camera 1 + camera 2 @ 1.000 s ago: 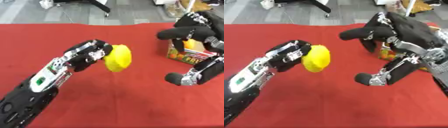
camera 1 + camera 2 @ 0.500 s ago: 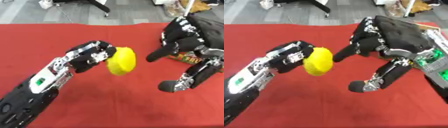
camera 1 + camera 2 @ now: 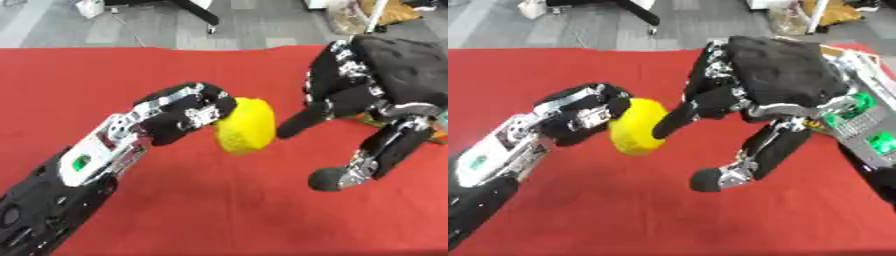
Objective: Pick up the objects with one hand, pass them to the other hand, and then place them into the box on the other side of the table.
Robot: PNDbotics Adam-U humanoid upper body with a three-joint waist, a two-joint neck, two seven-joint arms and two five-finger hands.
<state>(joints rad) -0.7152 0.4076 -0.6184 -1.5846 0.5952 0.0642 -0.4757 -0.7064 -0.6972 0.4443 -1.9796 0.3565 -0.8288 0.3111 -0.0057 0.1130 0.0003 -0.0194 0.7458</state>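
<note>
We see the left robot hand [image 3: 188, 112] curled round a yellow object [image 3: 245, 125], gripping it from its left side and holding it in the air over the middle of the worktop [image 3: 219, 210], which is covered in red cloth. The object is rounded and lumpy; we can't tell what it is. The left arm [image 3: 79, 170] comes up from the near left corner, black with a silver forearm section and a small green mark on it.

The right robot hand [image 3: 754, 90] comes in from the right edge, fingers spread apart and pointing down and left, clamped on nothing. One finger [image 3: 671, 122] reaches to the yellow object's right side; it looks to be touching or just beside it, we can't tell which. The thumb [image 3: 719, 177] hangs lower, well apart from the object, tip toward the near side of the worktop.

The box [image 3: 376, 119] shows only as a sliver of colour at the right edge, mostly hidden behind the right robot hand. Beyond the far edge we see grey floor and part of a chair base [image 3: 188, 10].
</note>
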